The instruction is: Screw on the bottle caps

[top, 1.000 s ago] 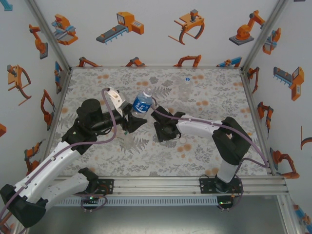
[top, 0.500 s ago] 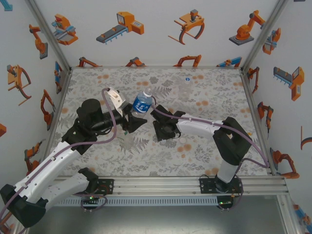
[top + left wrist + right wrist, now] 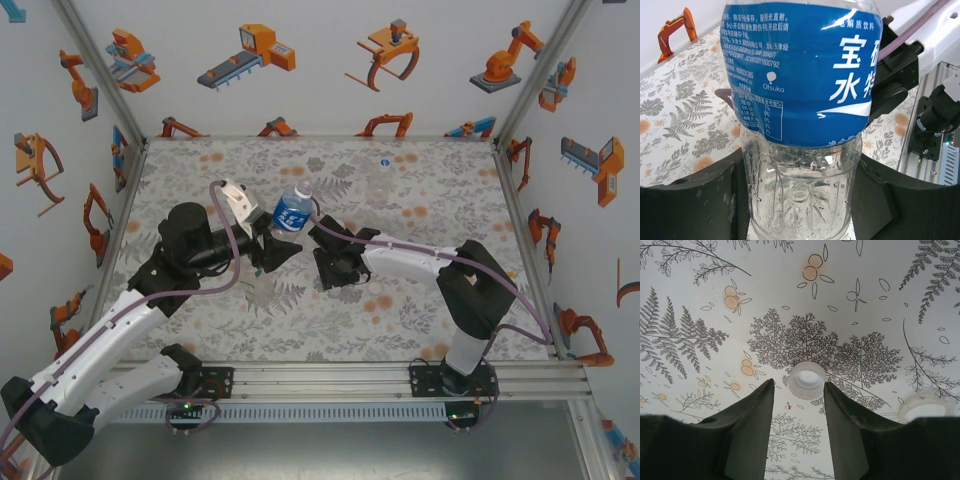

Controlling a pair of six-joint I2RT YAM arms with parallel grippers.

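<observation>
Right gripper (image 3: 799,384) nudged forward; cap (image 3: 806,380) centred just beyond its fingertips.

Illumination is bright, even and diffuse. In the top external view the arms cast only faint, soft shadows on the worktop (image 3: 430,190). In the left wrist view the blue-labelled bottle (image 3: 800,75) is sharp, with glare spots on its label and clear plastic; the background is slightly soft. In the right wrist view the fingers (image 3: 747,435) of the right pincer (image 3: 799,385) render as dark, low-detail masses. The bottle cap (image 3: 806,380) appears near-overexposed, and a second cap (image 3: 926,407) is blurred.
</observation>
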